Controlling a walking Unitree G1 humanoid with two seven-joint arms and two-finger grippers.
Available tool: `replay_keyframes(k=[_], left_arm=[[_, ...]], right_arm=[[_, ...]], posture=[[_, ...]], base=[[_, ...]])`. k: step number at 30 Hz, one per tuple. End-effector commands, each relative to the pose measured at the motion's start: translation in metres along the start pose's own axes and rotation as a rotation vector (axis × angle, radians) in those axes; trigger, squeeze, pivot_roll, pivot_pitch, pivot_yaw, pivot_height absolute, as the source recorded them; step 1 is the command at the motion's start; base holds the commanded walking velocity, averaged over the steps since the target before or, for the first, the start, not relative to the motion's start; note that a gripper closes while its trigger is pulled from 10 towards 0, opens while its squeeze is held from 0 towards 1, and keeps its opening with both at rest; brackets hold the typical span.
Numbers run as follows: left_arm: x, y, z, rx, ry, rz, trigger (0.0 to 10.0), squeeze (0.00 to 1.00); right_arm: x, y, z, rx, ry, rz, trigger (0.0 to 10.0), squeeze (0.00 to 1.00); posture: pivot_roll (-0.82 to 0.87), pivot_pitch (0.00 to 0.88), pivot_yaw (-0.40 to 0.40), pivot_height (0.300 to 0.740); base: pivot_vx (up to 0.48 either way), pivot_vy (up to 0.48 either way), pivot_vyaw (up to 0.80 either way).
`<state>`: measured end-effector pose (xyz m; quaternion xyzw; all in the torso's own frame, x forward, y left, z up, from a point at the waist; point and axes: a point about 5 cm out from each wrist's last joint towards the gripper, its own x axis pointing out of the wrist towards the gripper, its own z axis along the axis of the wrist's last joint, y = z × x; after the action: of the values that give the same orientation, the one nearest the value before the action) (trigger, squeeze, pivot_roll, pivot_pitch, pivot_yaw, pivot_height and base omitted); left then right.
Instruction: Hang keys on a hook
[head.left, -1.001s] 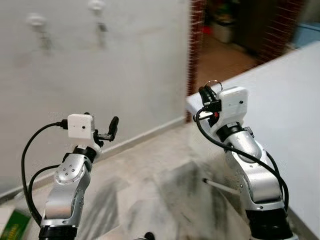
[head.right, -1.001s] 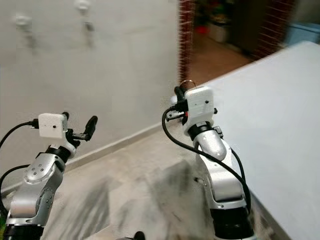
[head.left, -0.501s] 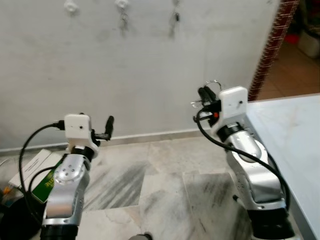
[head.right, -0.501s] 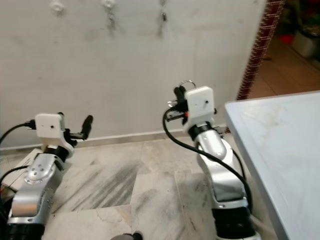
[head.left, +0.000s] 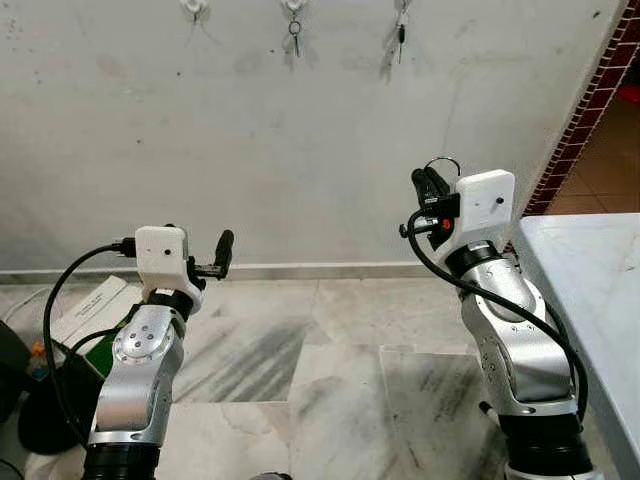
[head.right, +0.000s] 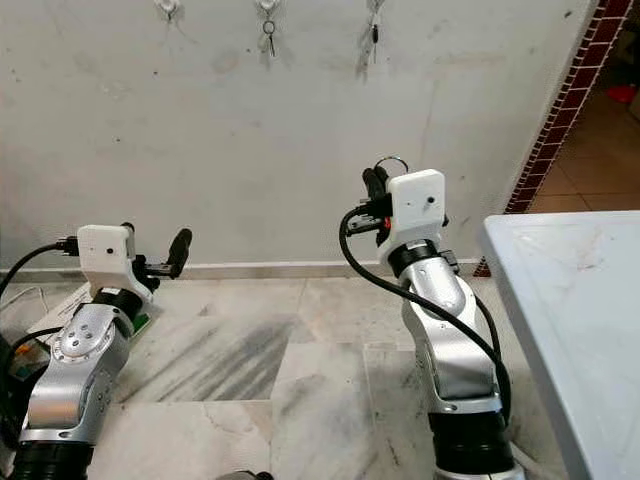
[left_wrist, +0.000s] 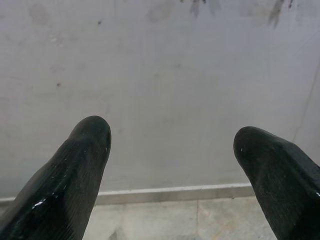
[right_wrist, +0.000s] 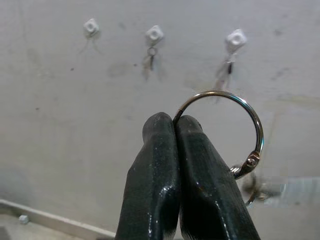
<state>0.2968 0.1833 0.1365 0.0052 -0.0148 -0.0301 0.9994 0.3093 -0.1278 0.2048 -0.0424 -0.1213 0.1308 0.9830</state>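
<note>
Pale plaster wall (head.left: 300, 150) fills the background above a marble floor (head.left: 300, 370), with three hooks set high on it. Relative to the wall, the leftmost hook (right_wrist: 91, 26) looks bare, the middle hook (right_wrist: 154, 35) and right hook (right_wrist: 235, 38) each already carry something small. Below them and well short of the wall, the left end effector (left_wrist: 170, 150) is held up with fingers spread, holding nothing. The right end effector (right_wrist: 177, 125) has fingers pressed together on the key ring (right_wrist: 220, 132), whose loop stands above the fingertips, keys dangling beneath. Doing this well likely means raising the open loop level with the bare hook, approaching squarely, then lowering over its tip.
</note>
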Motion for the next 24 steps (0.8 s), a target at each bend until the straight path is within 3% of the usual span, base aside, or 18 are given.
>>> replay_keyframes(k=[1,24], left_arm=[[-0.0004,0.0081,0.0011,0.008,0.004,0.023,10.0,0.00],[0.0002,0.0079,0.0011,0.009,0.009,0.010,10.0,0.00]], right_arm=[[0.0019,0.0066,0.0031,0.007,-0.009,0.026,10.0,0.00],[0.0026,0.0059,0.0029,0.005,-0.009,0.028,10.0,0.00]], posture=[[0.00,0.072,0.056,0.740],[0.00,0.066,0.055,0.740]], base=[[0.000,0.356,0.00],[0.000,0.421,0.00]])
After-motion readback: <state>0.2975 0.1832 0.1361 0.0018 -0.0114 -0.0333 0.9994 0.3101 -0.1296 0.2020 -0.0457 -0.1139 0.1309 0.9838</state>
